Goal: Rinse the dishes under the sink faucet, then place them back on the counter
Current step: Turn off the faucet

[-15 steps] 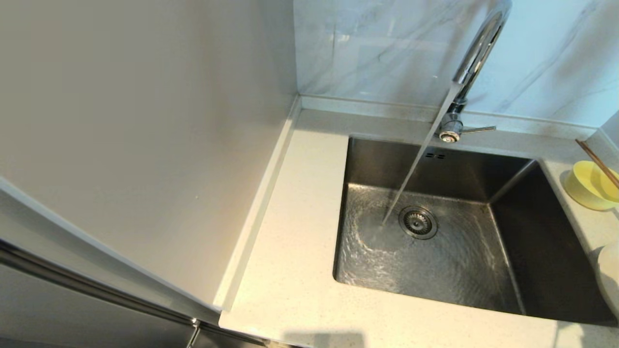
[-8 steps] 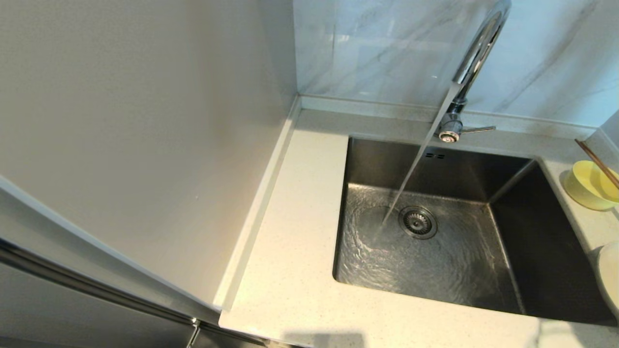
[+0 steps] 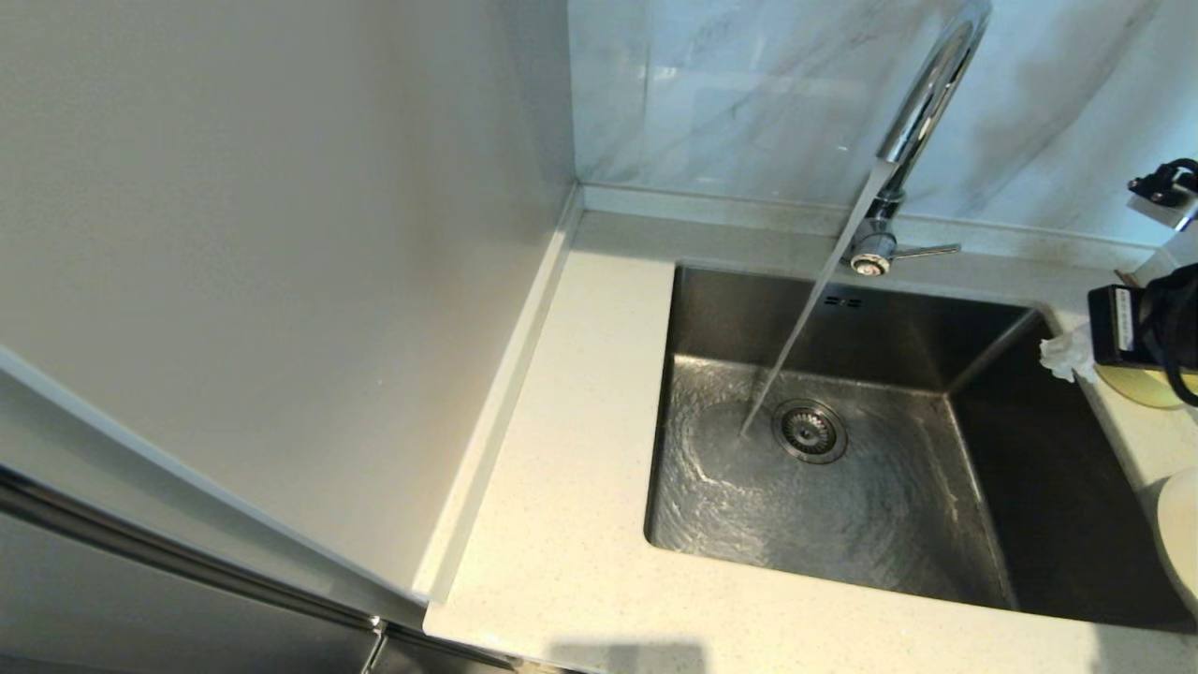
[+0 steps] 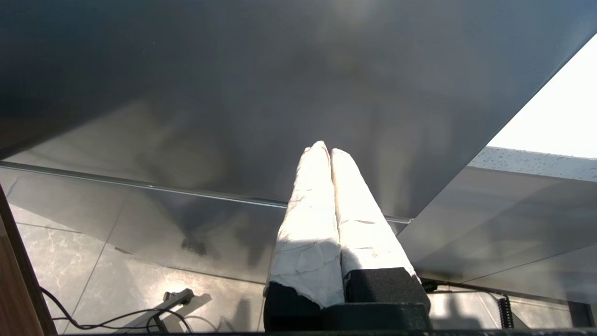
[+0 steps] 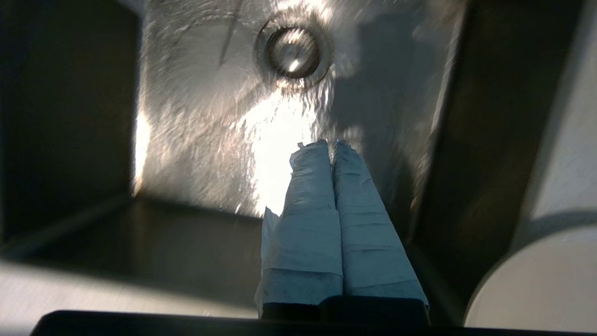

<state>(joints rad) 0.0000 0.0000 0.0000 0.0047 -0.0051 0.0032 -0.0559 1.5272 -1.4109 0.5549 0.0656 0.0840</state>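
Water runs from the chrome gooseneck faucet into the steel sink, landing just beside the round drain. My right gripper reaches in from the right edge over the sink's far right corner, its taped fingers shut on nothing. It covers most of the pale yellow bowl on the counter. The white plate lies at the right edge, nearer me, and its rim shows in the right wrist view. My left gripper is shut and parked in front of the grey panel.
The speckled counter runs left of and in front of the sink, with a low rim against the beige side wall. Marble-veined panel stands behind the faucet, whose side lever points right.
My right arm has come into the head view from the right and now hides most of the yellow bowl and the chopstick in it. Water keeps running.
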